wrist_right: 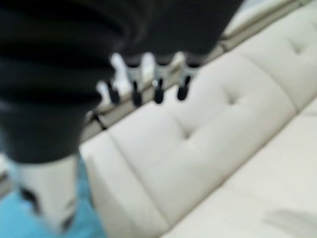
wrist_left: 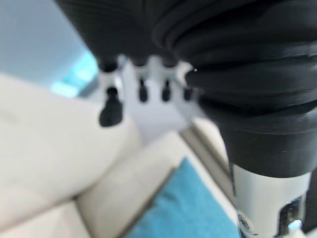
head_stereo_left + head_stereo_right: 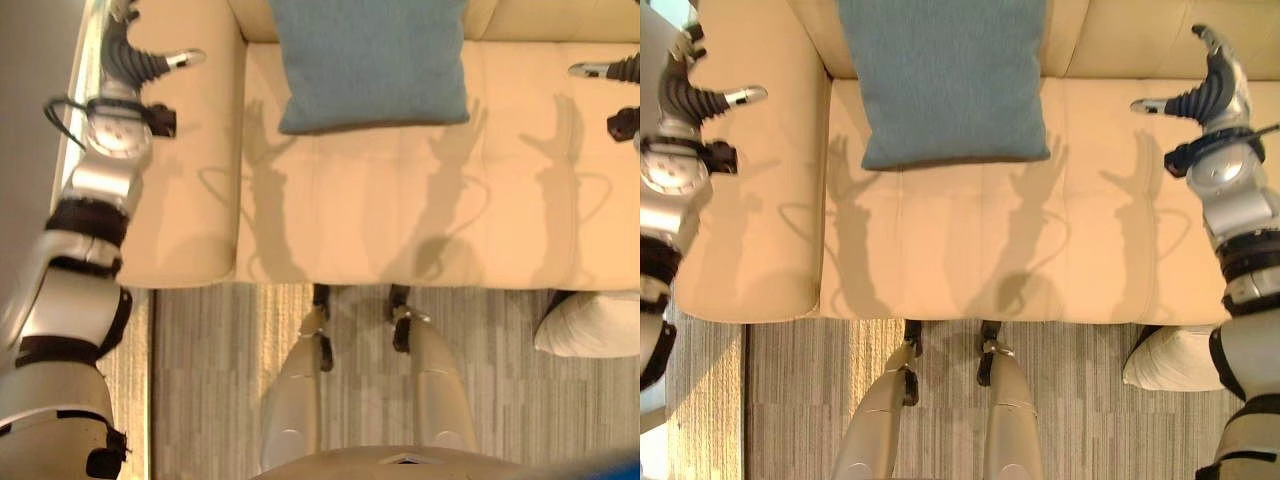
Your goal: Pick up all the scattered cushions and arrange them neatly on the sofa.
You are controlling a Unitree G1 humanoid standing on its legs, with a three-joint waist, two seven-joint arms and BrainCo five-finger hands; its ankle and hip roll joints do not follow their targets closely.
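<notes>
A blue cushion stands on the cream sofa, leaning against the backrest left of centre. A white cushion lies on the floor against the sofa's front at the right. My left hand hovers above the sofa's left armrest, open and holding nothing, its thumb stuck out to the side. My right hand hangs over the right part of the seat, open and empty as well. In the left wrist view the relaxed fingers point past the blue cushion.
Striped grey carpet runs along the sofa's front. A pale floor strip lies beyond the left armrest. The tufted backrest shows past my right hand's fingers. The seat right of the blue cushion is bare.
</notes>
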